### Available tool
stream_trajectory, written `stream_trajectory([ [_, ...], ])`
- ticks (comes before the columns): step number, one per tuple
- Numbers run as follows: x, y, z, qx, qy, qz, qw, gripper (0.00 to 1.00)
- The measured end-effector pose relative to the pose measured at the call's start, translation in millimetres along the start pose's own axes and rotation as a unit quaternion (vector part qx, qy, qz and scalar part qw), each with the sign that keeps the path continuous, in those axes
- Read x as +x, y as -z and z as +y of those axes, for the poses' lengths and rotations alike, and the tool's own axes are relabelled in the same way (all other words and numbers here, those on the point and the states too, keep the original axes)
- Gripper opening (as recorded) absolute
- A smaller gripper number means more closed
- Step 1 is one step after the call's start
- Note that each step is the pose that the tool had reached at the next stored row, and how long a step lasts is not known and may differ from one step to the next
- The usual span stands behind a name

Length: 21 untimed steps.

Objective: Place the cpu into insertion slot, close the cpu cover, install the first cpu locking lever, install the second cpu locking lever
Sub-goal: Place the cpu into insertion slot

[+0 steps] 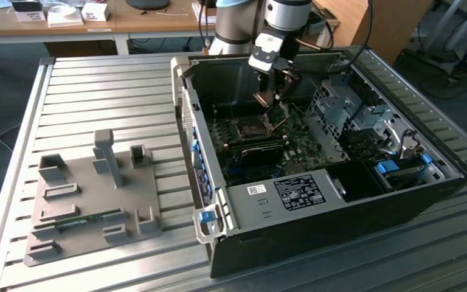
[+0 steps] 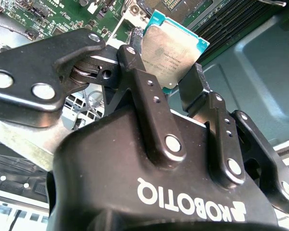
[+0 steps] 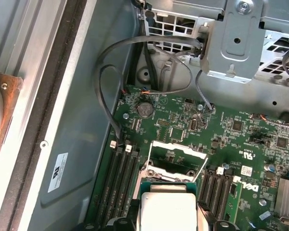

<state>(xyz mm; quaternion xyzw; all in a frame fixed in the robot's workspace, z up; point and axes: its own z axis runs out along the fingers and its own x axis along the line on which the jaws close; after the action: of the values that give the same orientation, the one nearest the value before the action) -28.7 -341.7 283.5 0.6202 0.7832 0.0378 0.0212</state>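
Note:
My gripper [image 2: 166, 65] is shut on the cpu [image 2: 172, 48], a flat silvery-tan square pinched by two edges between the black fingers [image 2: 135, 67]. In the first wrist view the cpu [image 3: 167, 209] hangs just short of the insertion slot [image 3: 176, 166], a square socket with a dark centre on the green motherboard. The cpu cover [image 3: 179, 148], a thin silvery frame, stands lifted at the socket's far edge. In the exterior view the gripper [image 1: 267, 100] reaches down into the open grey case, above the insertion slot [image 1: 254, 129] and close to the raised cover [image 1: 279, 115].
Black memory slots [image 3: 120, 178] flank the socket on both sides. Loose black cables [image 3: 106, 82] and a metal drive cage [image 3: 236, 38] lie beyond it. The case stands right of centre in the exterior view, with a grey fixture plate [image 1: 95, 201] on the slatted table.

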Motion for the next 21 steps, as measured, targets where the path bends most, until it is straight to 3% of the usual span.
stream_trajectory([
  [13, 0.0, -1.4, -0.1, -0.0001, -0.003, -0.0002, 1.0000, 0.54],
  [17, 0.0, -2.7, -0.2, -0.0004, -0.028, -0.0024, 0.9996, 0.54],
  [21, 0.0, -3.8, -0.3, -0.0009, -0.063, -0.0054, 0.9980, 0.54],
])
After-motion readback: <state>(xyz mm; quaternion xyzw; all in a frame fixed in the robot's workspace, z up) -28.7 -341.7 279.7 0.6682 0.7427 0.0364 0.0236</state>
